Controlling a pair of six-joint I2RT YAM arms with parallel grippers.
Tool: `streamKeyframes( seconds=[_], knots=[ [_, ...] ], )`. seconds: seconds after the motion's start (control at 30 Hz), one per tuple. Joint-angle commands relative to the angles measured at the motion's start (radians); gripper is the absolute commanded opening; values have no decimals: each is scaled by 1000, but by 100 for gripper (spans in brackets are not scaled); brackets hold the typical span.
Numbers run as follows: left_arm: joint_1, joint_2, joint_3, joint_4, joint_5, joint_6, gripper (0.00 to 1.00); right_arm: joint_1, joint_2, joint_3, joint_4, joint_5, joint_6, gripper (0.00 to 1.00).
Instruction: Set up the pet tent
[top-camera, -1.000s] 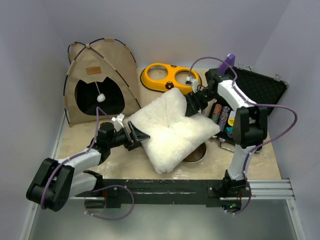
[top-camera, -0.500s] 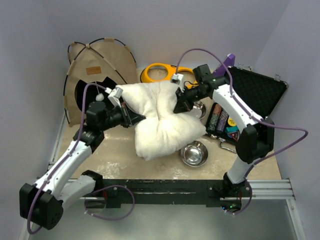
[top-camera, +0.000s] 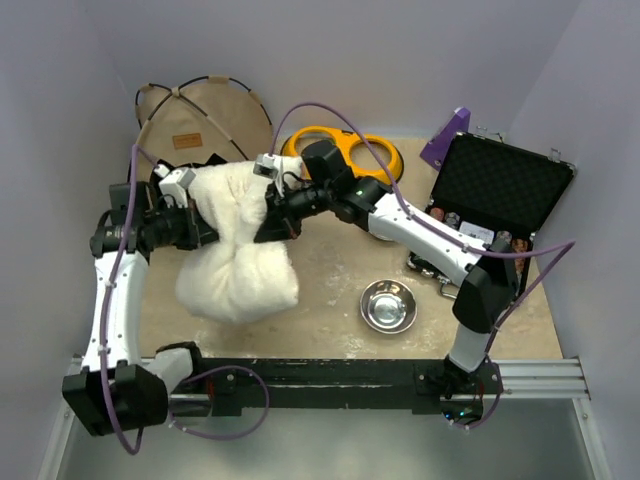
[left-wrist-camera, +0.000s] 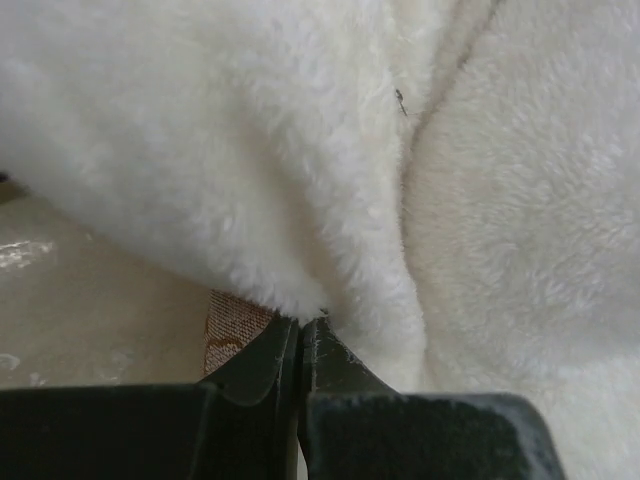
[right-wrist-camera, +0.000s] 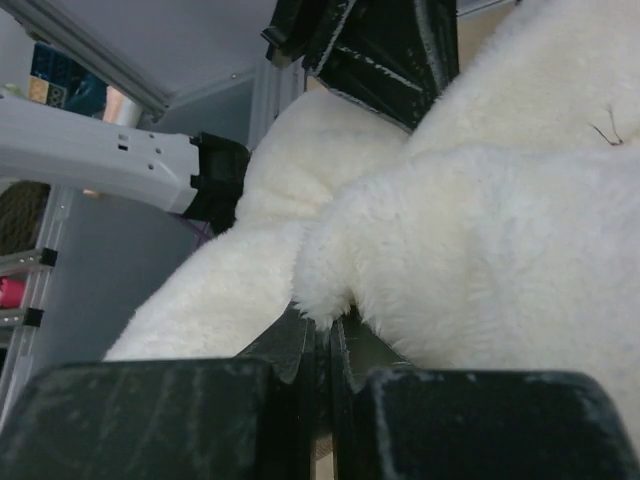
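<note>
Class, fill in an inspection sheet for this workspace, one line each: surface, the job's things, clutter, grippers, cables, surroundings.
Surface: beige tabletop, lightly marked.
Job's things: pet tent standing in the back left corner with its poles arched; its door is hidden behind the cushion; white fluffy cushion lifted in front of the tent.
Clutter: yellow double-bowl feeder; steel bowl; open black case.
Grippers: left gripper and right gripper are both shut on the cushion's edges.
Cables: purple cables loop over both arms; no snag seen.
Surroundings: plain pale walls on three sides.
</note>
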Motion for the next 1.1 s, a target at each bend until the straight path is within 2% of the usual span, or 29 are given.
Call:
streamKeyframes(
  seconds=[0.0,0.13,0.27,0.43,0.53,0.63,0.77,0.83,0.9,0.93,0.97,1.07],
  knots=[
    [107,58,123,-116,119,221,0,54,56,41,298,-16,236,0],
    [233,202,190,-182,117,257,0,100,170,141,362,53,317,0],
    [344,238,209,-156,47,223,0,149,270,250,368,146,348,0],
    [382,269,221,-132,-72,180,0,169,408,377,354,261,379,0],
    [401,269,201,-84,-92,130,0,169,497,467,356,313,368,0],
    [399,263,126,-14,-63,65,0,169,593,593,325,429,342,0],
    [397,293,74,34,-43,18,0,161,673,693,330,563,311,12],
    [397,315,75,63,-41,-2,0,152,693,696,350,632,310,20],
    [393,335,85,80,-24,-18,0,144,693,666,383,696,282,24],
    [388,341,91,88,-27,-27,0,137,690,634,418,728,264,32],
    [362,344,89,108,-33,-44,0,117,699,592,477,771,233,51],
    [327,356,92,154,-44,-65,0,86,733,621,445,810,224,55]
  ],
)
